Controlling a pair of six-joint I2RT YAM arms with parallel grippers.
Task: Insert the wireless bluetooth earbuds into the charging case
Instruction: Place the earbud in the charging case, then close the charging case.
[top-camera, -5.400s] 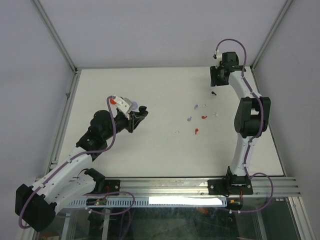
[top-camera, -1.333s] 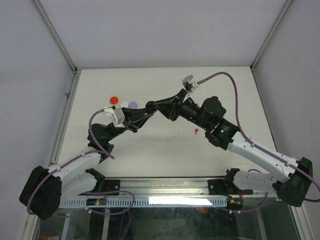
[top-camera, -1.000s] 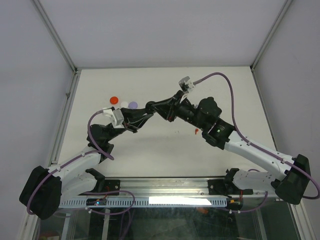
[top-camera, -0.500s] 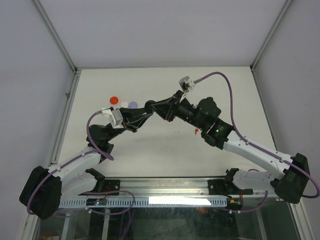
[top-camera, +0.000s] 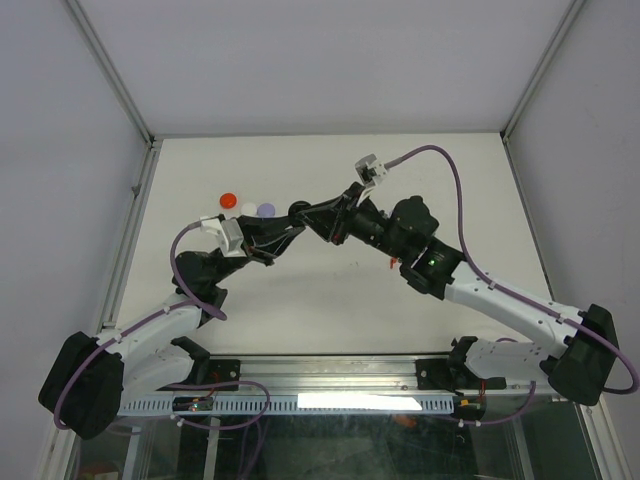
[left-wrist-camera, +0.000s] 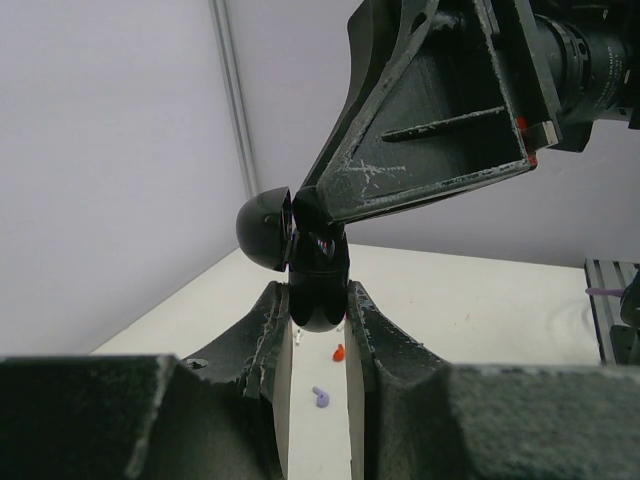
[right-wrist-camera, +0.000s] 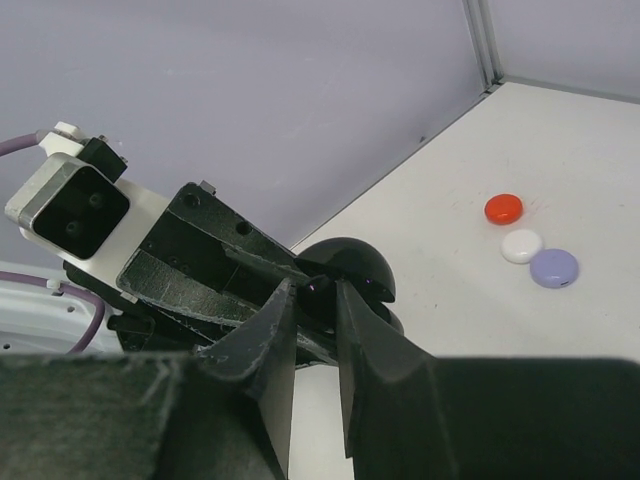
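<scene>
Jaws of the left gripper (left-wrist-camera: 318, 305) are clamped on the open black charging case (left-wrist-camera: 320, 270), held clear of the counter (top-camera: 330, 300). Jaws of the right gripper (right-wrist-camera: 312, 300) are pinched on a black earbud (right-wrist-camera: 319, 288) at the case mouth. A red earbud (left-wrist-camera: 338, 352) and a lavender earbud (left-wrist-camera: 320, 396) lie on the counter.

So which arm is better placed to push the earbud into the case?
Right, probably: the right gripper is shut on a black earbud at the open charging case, which the left gripper holds up.

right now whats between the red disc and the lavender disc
A white disc lies between the red disc and the lavender disc, in a short row on the table. The right wrist view shows it best.
</scene>
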